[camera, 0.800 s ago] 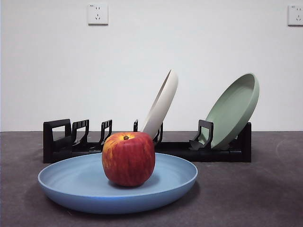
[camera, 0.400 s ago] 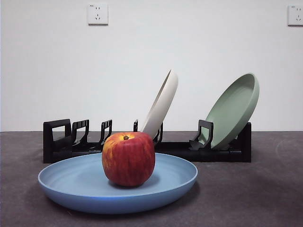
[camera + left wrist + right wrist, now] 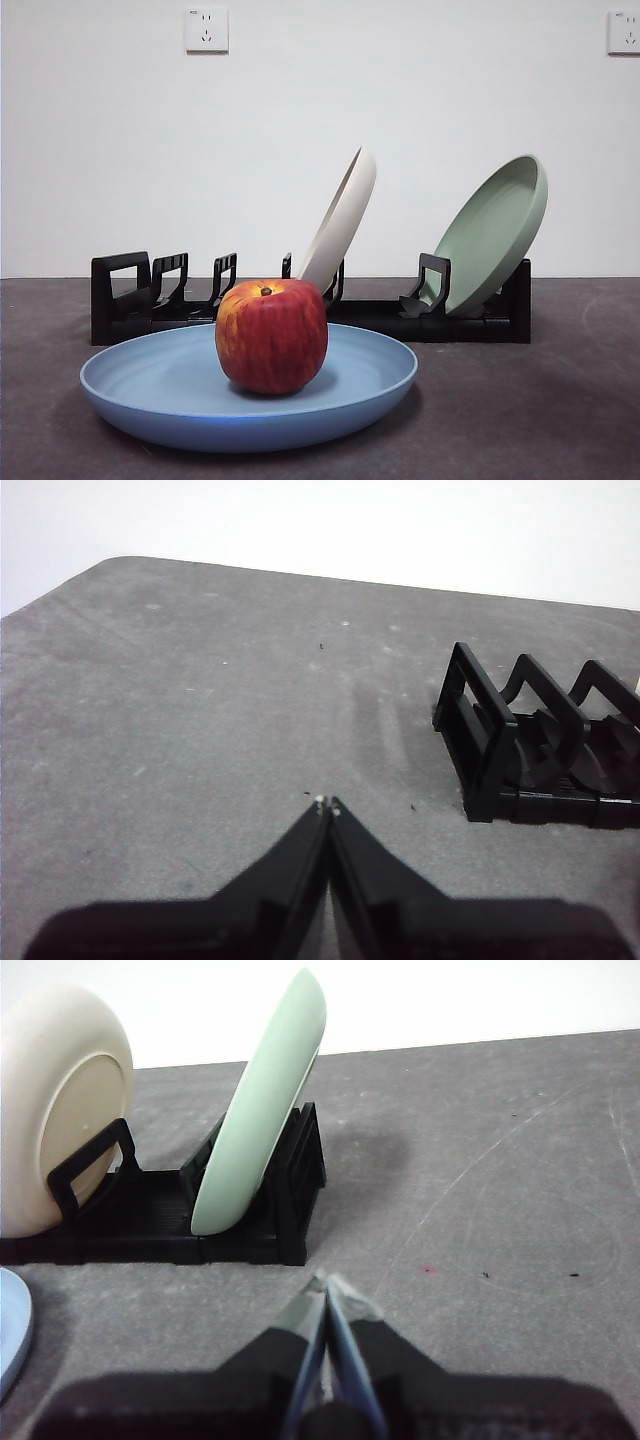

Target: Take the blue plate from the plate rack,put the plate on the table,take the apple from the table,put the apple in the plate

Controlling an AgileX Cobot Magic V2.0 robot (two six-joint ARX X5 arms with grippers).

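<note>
The blue plate lies flat on the table, near the front and left of centre. The red apple stands upright in it, stem up. Behind them runs the black plate rack. No arm shows in the front view. My left gripper is shut and empty over bare table, beside the rack's end. My right gripper is shut and empty, just in front of the rack's other end. A sliver of the blue plate shows at the edge of the right wrist view.
A cream-white plate leans in the middle of the rack and a sage-green plate at its right end; both also show as the cream plate and green plate in the right wrist view. Two wall sockets hang behind.
</note>
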